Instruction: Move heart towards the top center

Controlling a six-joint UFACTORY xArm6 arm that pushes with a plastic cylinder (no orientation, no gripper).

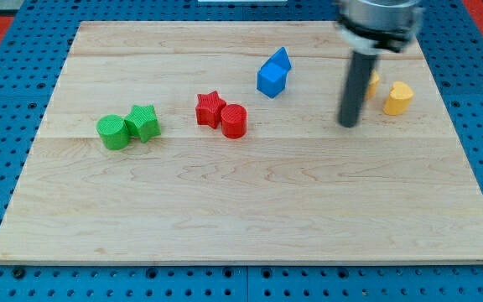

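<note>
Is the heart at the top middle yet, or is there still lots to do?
Not yet. Nothing looks done: the yellow heart still sits near the view's right edge, far from the top centre. In hand: my tip is moving just to the view's left of the heart, not touching it, with another yellow block partly hidden behind the rod. Left: push the heart to the view's left and upward, past the blue block.

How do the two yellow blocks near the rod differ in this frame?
The yellow block on the right is in full view, a rounded piece with a pointed end, possibly the heart; the other yellow block is mostly hidden behind my rod, its shape unreadable. The right one sits nearer the view's bottom; the hidden one lies higher, closer to the rod. My tip is moving, left of and below both. Both are yellow, at the board's upper right.
</note>
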